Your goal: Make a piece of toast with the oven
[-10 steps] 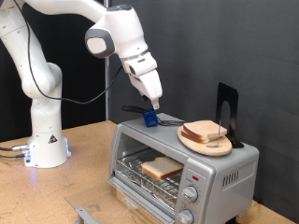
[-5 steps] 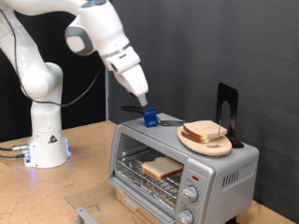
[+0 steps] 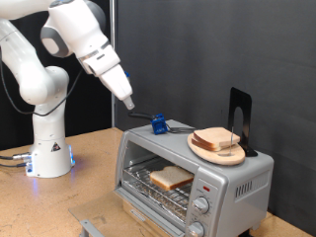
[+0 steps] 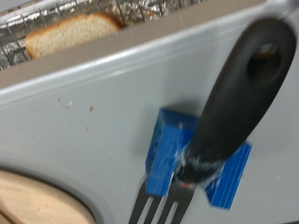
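Note:
The oven (image 3: 242,180) is a small silver toaster oven at the exterior view's lower right, and its top also shows in the wrist view (image 4: 93,112). The piece of toast (image 3: 170,178) lies on the wire rack inside it and shows in the wrist view too (image 4: 70,35). My gripper (image 3: 130,102) hangs in the air above and to the exterior view's left of the oven's top, with nothing seen between its fingers. The fingers do not show in the wrist view.
A black-handled fork (image 4: 229,93) rests in a blue holder (image 3: 158,124) on the oven's top. A plate (image 3: 233,157) with stacked bread slices (image 3: 217,139) and a black stand (image 3: 239,111) are on the top too. The robot base (image 3: 44,148) stands at the left.
The arm has swung towards the exterior view's left and slightly up, carrying the gripper away from the blue holder and fork. The toast, plate and oven have not moved.

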You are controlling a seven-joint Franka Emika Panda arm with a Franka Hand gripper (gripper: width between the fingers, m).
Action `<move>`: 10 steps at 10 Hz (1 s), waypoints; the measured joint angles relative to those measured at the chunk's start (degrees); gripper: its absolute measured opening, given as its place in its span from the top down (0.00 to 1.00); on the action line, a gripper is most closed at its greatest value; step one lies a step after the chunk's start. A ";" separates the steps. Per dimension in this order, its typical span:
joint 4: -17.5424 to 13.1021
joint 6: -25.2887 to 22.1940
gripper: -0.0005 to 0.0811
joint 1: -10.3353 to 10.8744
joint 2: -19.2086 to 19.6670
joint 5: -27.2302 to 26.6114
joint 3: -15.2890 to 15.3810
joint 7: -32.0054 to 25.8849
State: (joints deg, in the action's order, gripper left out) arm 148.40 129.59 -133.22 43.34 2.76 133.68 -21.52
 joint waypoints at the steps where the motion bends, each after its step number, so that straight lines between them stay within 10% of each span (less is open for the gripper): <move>1: 0.06 -1.68 0.00 -1.08 0.77 0.62 -0.06 -1.07; 6: 1.12 -4.34 0.00 -4.38 3.18 2.24 -0.29 -3.94; 10: -0.83 -4.59 0.00 -5.21 3.22 -10.87 -1.24 9.86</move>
State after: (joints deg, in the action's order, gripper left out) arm 147.56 125.01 -138.43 46.56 -8.11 132.44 -11.66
